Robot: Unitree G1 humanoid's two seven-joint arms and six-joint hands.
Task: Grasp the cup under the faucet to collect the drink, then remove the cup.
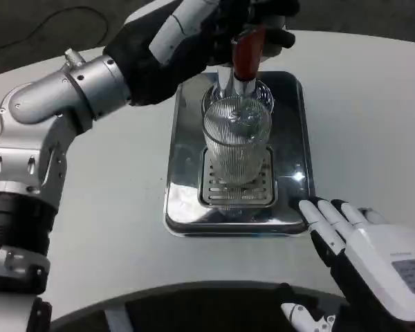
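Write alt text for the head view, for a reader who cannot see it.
A ribbed clear cup stands on the grille of a shiny metal drip tray, under a faucet with a red handle that the left hand grips. The right hand hovers open near the tray's corner.

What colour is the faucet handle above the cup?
Reddish-brown, seen in the head view: faucet handle, over the ribbed clear cup.

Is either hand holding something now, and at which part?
The left hand grips the red tap handle of the faucet near its top. The right hand holds nothing; its fingers hover spread beside the steel drip tray.
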